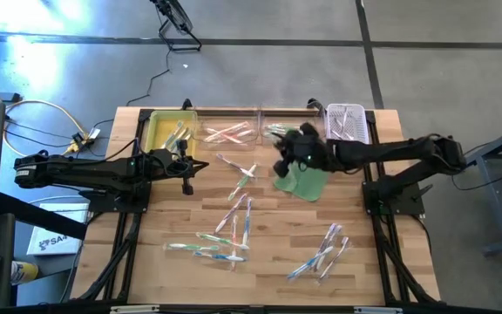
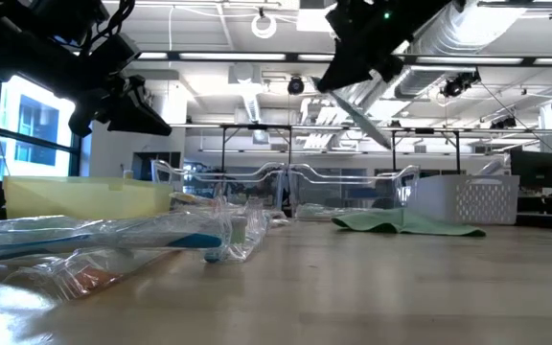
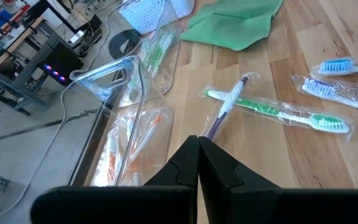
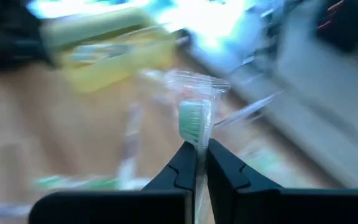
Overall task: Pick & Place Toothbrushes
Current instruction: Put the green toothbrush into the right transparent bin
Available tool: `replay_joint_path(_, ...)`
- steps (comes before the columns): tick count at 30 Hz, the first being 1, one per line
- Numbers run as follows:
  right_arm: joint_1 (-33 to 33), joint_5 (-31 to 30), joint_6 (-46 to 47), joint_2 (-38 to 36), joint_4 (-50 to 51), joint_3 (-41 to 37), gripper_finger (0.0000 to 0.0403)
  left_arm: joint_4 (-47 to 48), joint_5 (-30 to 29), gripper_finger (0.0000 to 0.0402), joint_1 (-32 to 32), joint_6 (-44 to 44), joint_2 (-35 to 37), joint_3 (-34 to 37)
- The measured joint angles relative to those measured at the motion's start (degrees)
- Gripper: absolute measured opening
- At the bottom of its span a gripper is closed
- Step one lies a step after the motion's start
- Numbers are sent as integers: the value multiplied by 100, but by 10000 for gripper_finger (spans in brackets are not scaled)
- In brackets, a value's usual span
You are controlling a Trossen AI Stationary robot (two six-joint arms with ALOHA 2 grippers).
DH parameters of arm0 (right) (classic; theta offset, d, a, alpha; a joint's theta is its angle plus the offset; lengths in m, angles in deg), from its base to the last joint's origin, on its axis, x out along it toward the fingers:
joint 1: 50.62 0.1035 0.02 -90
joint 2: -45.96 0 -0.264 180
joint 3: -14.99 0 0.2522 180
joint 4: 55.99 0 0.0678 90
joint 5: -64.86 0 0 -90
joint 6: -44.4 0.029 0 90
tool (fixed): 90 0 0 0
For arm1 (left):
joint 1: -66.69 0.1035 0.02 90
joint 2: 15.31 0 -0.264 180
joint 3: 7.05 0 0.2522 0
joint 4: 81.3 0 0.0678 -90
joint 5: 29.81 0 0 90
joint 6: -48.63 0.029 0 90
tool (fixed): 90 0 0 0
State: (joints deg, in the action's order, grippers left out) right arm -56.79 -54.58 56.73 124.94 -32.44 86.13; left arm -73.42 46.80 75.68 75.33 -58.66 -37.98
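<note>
Toothbrushes in clear wrappers lie scattered over the wooden table: a crossed pair near the middle, a cluster toward the front left, another group at the front right. More sit in bins along the far edge: a yellow bin at left, two clear bins beside it, and a white basket at right. A green cloth lies flat just in front of the second clear bin.

Right gripper, raised above the table near the cloth and that clear bin, has its jaws pinched on one wrapped brush; the green-bristled head stands up just past the fingertips. In the low view the brush hangs slanting below the gripper, clear of the table. The right wrist view is blurred, so what lies beneath it is hard to make out.

Left gripper hangs above the table beside the yellow bin, jaws pressed together with nothing between them. Past its fingers lie a green brush crossed by a purple one, with two blue-headed brushes farther off.
</note>
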Motion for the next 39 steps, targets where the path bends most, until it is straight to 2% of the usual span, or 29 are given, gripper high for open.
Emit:
replay_joint_path(3,-299,-228,-646,13,-178,0,9,0,0,5,0,0,0,0)
replay_joint_path(10,-972,-135,-1732,17,-487,0,9,1,0,5,-1,0,0,0)
replay_joint_path(18,-1695,897,-3015,100,-903,3,9,1,-57,5,1,0,0,0)
replay_joint_path(24,-2181,1432,-3381,576,-1252,7,9,1,-74,5,1,0,-2,0)
replay_joint_path(29,-2460,1477,-3980,1128,-1699,4,9,3,-74,5,-1,0,-2,0)
replay_joint_path(34,-2715,1530,-4111,1605,-1768,4,9,2,-76,5,1,0,-2,-1)
replay_joint_path(39,-2904,1875,-4102,1928,-1727,4,9,3,-79,5,0,0,-2,0)
